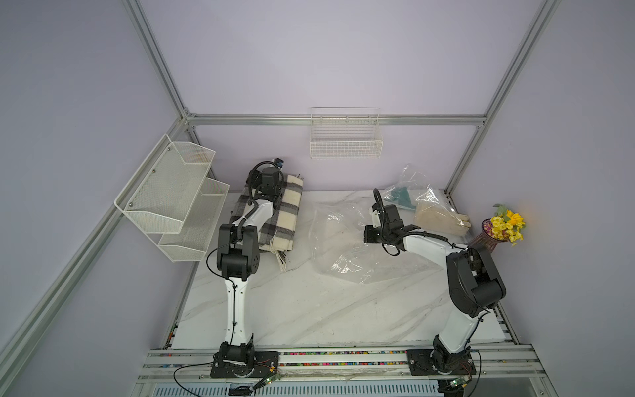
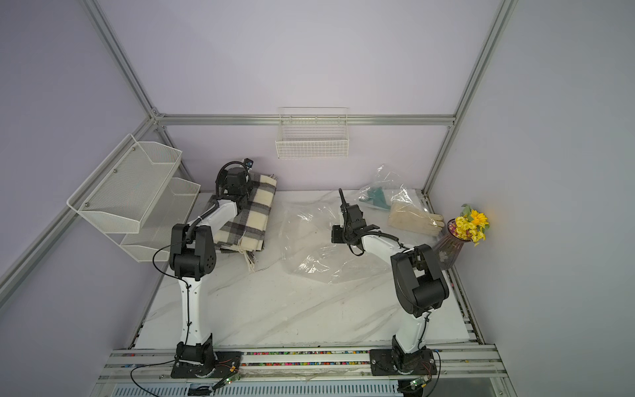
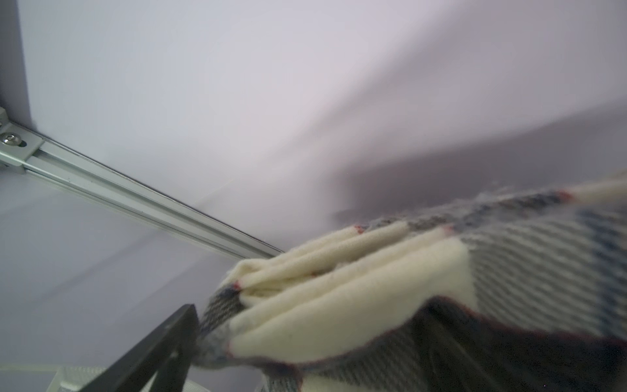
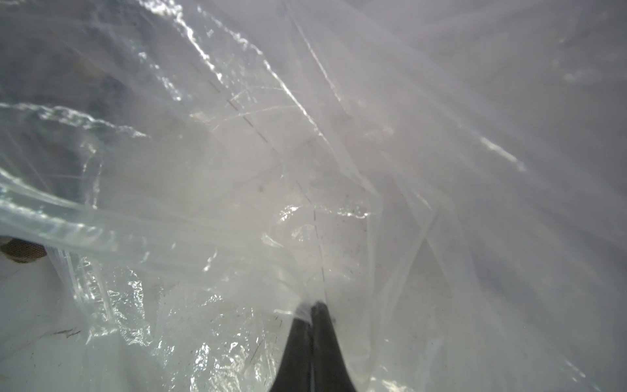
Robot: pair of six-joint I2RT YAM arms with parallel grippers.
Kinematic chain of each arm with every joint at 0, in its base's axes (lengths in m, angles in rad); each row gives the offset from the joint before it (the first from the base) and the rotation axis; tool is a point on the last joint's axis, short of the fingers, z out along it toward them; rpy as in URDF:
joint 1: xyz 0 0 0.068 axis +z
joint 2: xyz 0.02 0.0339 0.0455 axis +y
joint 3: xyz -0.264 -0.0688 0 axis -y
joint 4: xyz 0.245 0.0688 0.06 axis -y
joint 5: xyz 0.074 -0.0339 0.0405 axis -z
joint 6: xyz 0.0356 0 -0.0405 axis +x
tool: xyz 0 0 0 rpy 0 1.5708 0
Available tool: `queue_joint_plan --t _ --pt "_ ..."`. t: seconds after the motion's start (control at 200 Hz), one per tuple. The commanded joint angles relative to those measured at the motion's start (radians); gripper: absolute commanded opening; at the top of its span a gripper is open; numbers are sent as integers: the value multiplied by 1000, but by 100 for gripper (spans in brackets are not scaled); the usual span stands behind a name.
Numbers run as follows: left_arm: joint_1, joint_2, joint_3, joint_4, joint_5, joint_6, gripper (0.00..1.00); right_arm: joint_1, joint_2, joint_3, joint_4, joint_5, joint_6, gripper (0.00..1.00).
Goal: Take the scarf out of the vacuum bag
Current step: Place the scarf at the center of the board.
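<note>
Left arm (image 1: 237,295): stretched forward, elbow raised, wrist nearly level, left of vacuum bag (image 1: 338,240) and apart from it. Left gripper (image 3: 315,305): fingers spread wide, scarf (image 3: 356,271) fold between them. Right arm (image 1: 426,245): elbow high, forearm reaching leftward over vacuum bag. Right gripper (image 4: 310,307): fingers closed together, pinching vacuum bag film.

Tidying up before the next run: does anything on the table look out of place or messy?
Nothing is spilled or broken. The vacuum bag lies empty and crumpled in the middle, a fold pinched in the shut right gripper. The scarf sits folded at the far left, its fringe trailing loose toward the front.
</note>
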Motion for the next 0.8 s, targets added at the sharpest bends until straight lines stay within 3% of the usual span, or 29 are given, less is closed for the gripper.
queue_joint_plan --t 0.0,0.41,0.635,0.795 --pt "15 52 44 -20 -7 -58 100 -5 15 -3 19 -13 -9 0" --pt "64 122 171 -215 -20 -140 100 -6 9 -1 13 -16 -11 0" --pt "64 24 169 -219 -10 -192 100 -5 -1 -5 14 -17 -9 0" --pt "65 -64 216 -308 70 -286 100 -4 -3 -7 15 -19 -6 0"
